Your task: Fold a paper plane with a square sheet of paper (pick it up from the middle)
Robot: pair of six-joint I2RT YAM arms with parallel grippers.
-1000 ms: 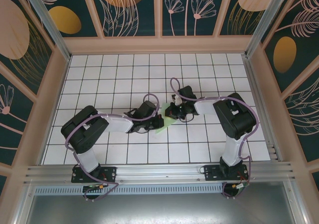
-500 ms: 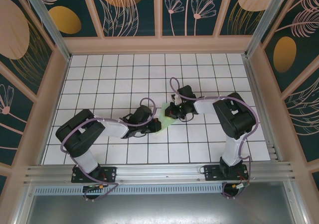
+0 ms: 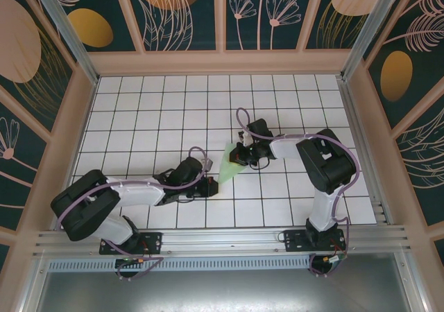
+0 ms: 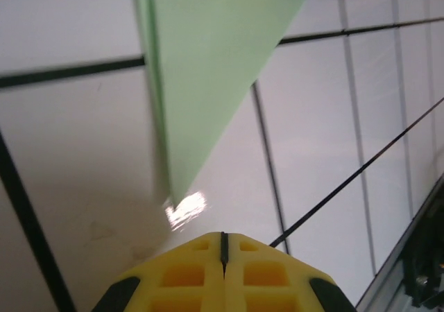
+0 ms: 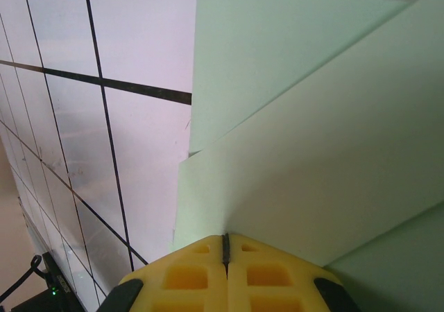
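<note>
Top external: I am seeing the paper plane (image 3: 227, 165) lying on the table (image 3: 139, 111); the right gripper (image 3: 238, 157), closed, is pinning its wide end, probably steadying it, while the left gripper (image 3: 209, 186), closed, is hovering beside its tip.

No text, label, brand, number or sign can be read anywhere. The thin pale mint-green folded paper (image 3: 226, 165) is seen unprinted. Only black grid lines are carried by the white tiled table (image 3: 159, 111), and only plant drawings and plain ovals by the dark teal wall panels (image 3: 187, 21).
</note>
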